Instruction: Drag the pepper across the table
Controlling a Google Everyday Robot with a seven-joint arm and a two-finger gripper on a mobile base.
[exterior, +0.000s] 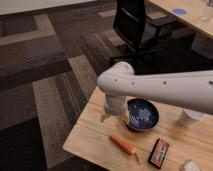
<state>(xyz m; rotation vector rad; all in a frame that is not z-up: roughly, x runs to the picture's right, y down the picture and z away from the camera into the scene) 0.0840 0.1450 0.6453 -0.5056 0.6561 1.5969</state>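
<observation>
1. The small, slender orange-red pepper (123, 144) is found lying flat on the light wooden plank-top table (89, 134), close to the near edge. Its thin tip is pointed to 10 o'clock and its thin pale stem to 4 o'clock. Nothing is touching it.
2. The dark blue round bowl (142, 114) is sat at 1 o'clock from the pepper, near but apart. The dark rectangular packet with orange markings (159, 152) is parked at 3 o'clock, just beside the stem end.
3. The gripper (106, 115) is held high over the table at 11 o'clock from the pepper, right by the bowl's 9 o'clock rim and under the fat white arm (165, 89). It's partly open.
4. What could go wrong:
   - The pepper is round and tapered, so it could be rolled or spun out from under an off-centre push.
   - If it's dragged toward 6 o'clock, the table edge is close and it could be lost onto the carpet.
   - If it's dragged toward 3 o'clock, the packet would likely get shoved along.
   - The bowl could be clipped as the gripper is brought across.
5. Counted on the table: one pepper, one bowl, one packet, one white cup (190, 117) at 3 o'clock from the bowl, and one pale lump (189, 165) in the corner that can't be identified. Beyond it: one black office chair (134, 25) and one pale desk (195, 22) with one blue disc (179, 11).
</observation>
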